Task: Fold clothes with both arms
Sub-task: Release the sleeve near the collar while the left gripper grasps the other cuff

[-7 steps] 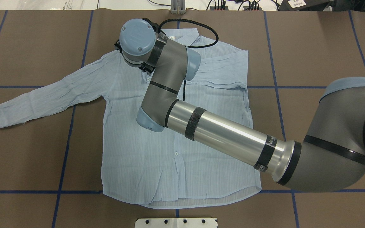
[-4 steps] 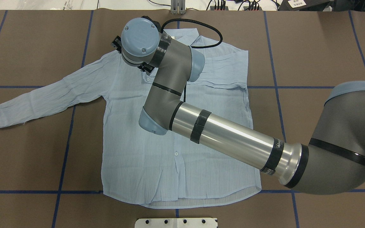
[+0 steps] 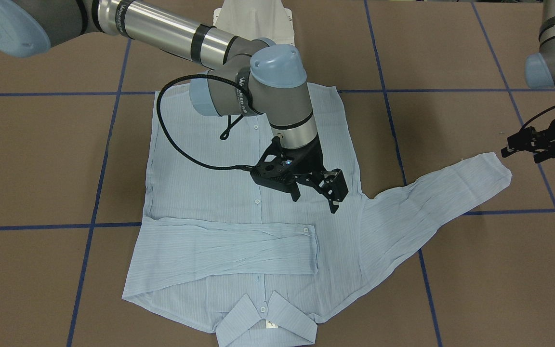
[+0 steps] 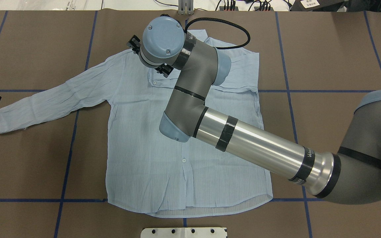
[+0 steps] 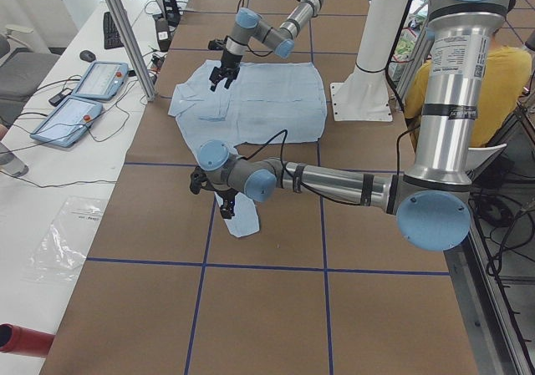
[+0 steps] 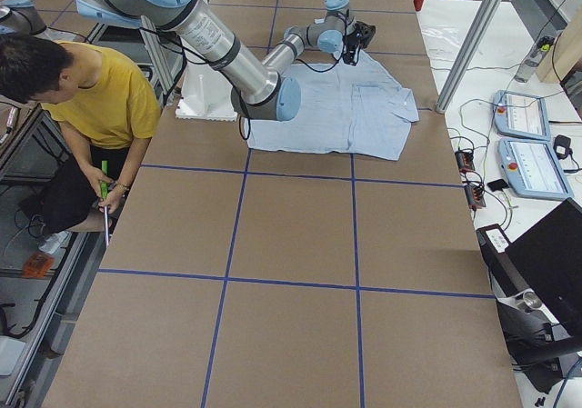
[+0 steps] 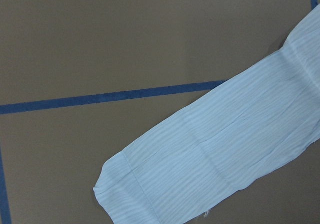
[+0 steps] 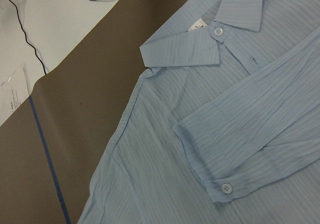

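- Shirt [image 3: 200, 193]: lies flat and front-up on the brown table [image 3: 41, 168], which is marked with blue tape lines. The front is buttoned.
- Collar [image 3: 244, 318]: taken as the reference point. It lies flat at the shirt edge farthest from the robot, with one white button at its meeting point.
- Folded sleeve [image 3: 219, 250]: on the robot's right side. It lies across the chest just below the collar, and its buttoned cuff ends near the shirt's midline.
- Outstretched sleeve [image 3: 431, 202]: on the robot's left side. It runs out from the shoulder beside the collar and lies flat on the table, with its cuff well apart from the collar.
- Right gripper [image 3: 316, 200]: hangs above the shirt near the collar, on the side of the outstretched sleeve's shoulder. Its jaws are spread and grip nothing.
- Left gripper [image 3: 508, 147]: well apart from the collar, just beside the outstretched sleeve's cuff. Its fingers appear spread and nothing is held. It does not touch the cloth.
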Robot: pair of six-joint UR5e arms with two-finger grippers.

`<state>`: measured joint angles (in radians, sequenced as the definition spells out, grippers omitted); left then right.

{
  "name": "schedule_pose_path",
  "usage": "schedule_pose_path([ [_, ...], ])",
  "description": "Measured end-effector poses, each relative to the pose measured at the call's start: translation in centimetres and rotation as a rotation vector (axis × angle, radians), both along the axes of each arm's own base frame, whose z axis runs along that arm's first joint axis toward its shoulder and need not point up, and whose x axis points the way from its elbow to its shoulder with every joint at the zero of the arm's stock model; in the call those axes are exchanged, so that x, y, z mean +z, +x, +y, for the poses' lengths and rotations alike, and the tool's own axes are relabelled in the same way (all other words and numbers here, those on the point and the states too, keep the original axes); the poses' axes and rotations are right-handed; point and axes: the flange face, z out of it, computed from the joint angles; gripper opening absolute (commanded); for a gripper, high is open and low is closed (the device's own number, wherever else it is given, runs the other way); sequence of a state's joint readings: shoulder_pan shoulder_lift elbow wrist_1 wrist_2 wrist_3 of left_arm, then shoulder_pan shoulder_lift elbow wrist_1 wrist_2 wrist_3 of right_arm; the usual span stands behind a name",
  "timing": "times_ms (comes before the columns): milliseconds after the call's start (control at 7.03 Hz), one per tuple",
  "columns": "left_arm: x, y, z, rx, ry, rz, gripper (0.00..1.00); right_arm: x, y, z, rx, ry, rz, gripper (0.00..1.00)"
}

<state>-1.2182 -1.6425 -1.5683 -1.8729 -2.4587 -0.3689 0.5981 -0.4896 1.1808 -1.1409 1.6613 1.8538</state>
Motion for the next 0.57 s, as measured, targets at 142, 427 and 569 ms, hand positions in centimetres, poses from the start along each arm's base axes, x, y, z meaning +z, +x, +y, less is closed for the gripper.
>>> schedule_pose_path([
  [142, 0.9, 0.9, 0.1, 0.015, -0.01, -0.003, 0.99, 0.2, 1.2, 0.3, 0.003, -0.001, 0.003, 1.0],
  [427, 3.8, 2.6, 0.5, 0.047, -0.04, -0.016, 0.99, 1.2, 1.7, 0.5, 0.002, 0.0, 0.013, 1.0],
  [569, 5.9, 2.9, 0.7, 0.055, -0.044, -0.019, 0.98, 1.5, 1.5, 0.7, -0.001, -0.001, 0.016, 1.0],
])
